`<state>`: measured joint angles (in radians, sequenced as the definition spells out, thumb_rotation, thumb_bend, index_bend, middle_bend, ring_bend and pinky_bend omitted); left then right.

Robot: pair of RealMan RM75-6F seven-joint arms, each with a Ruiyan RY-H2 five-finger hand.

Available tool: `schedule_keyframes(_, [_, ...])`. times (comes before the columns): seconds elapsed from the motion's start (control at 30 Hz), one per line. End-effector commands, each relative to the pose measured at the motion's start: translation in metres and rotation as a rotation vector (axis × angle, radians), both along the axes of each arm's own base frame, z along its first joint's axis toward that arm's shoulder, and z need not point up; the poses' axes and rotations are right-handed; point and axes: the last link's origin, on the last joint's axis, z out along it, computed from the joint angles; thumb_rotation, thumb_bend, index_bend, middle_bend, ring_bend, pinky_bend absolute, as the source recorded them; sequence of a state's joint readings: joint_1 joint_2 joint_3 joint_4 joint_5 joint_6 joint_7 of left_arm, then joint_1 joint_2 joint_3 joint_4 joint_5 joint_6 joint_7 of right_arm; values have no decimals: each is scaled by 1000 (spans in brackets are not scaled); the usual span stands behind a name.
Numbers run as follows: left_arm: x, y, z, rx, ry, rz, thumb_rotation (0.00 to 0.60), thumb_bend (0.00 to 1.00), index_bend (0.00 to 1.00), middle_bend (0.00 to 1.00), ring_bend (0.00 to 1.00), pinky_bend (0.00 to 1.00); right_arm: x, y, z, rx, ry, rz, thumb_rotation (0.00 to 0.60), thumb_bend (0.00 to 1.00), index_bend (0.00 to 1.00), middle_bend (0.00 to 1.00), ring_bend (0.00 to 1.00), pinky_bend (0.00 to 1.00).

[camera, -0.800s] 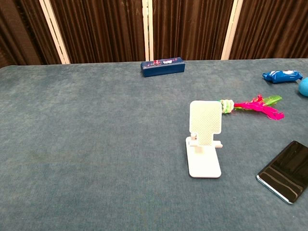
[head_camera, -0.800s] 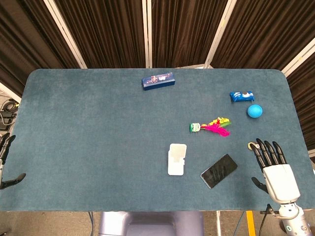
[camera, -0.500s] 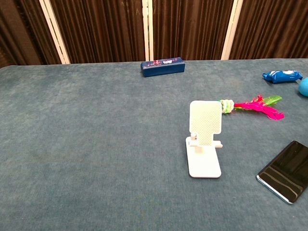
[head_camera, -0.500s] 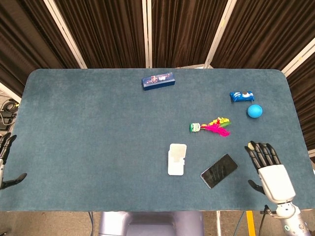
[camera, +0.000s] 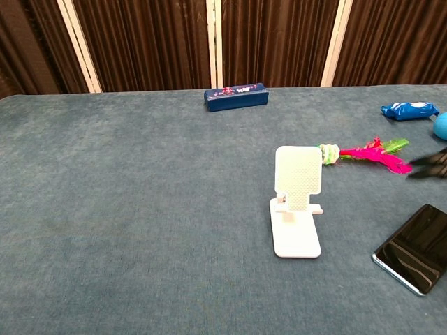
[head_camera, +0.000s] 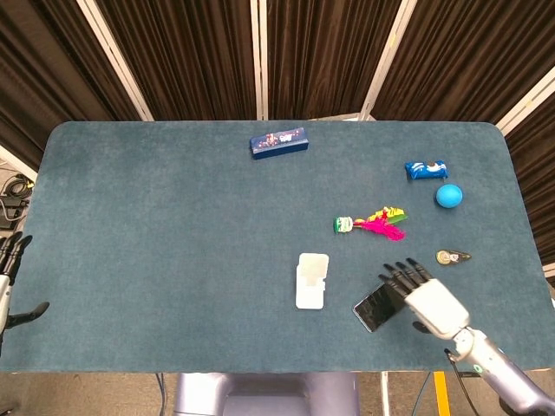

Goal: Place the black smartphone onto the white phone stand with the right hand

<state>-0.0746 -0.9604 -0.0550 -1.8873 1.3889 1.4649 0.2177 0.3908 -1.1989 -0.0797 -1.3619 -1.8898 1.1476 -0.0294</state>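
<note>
The black smartphone [head_camera: 375,308] lies flat on the blue table, to the right of the white phone stand [head_camera: 311,279]. In the chest view the smartphone [camera: 413,248] sits at the right edge and the stand [camera: 297,199] is upright with its plate facing me. My right hand [head_camera: 423,295] hovers over the smartphone's right end with fingers spread, holding nothing; only its dark fingertips [camera: 431,162] show in the chest view. My left hand [head_camera: 9,277] stays open off the table's left edge.
A pink and green feather toy [head_camera: 373,224] lies beyond the phone. A blue ball [head_camera: 448,196], a blue snack pack [head_camera: 426,169] and a small round trinket [head_camera: 450,256] sit at the right. A blue box [head_camera: 279,142] rests near the far edge.
My right hand has swung left from the table's right edge to above the smartphone's right end, uncovering the small trinket. The phone, the stand and the left hand have not moved.
</note>
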Motion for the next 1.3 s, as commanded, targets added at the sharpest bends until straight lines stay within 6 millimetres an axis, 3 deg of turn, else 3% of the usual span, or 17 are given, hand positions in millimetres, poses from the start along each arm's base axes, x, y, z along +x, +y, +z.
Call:
schedule_keyframes(0.03, [-2,3,-2,-2,6,10,600,0,0,0,0,0,-1,-5,-22,107,68,97,600,0,29,51,0,4])
schedule_keyframes(0.43, [-6,11,-11,-18,38,43,600,0,0,0,0,0,-4,-21,-44,191,133,260,600,0,32,83,0,55])
schedule_keyframes(0.67, [-7,12,-14,-20,49,53,600,0,0,0,0,0,-11,-35,-42,176,163,257,600,0,32,85,0,60])
schedule_keyframes(1.03, [-7,13,-16,-22,52,58,600,0,0,0,0,0,-20,-40,-44,189,221,235,600,1,56,111,11,74])
schedule_keyframes(1.17, [-7,13,-16,-23,54,57,600,0,0,0,0,0,-20,-42,-47,196,223,232,600,47,105,183,79,120])
schedule_keyframes(1.3, [-7,13,-16,-22,53,60,600,0,0,0,0,0,-19,-42,-50,203,222,232,600,138,226,305,204,238])
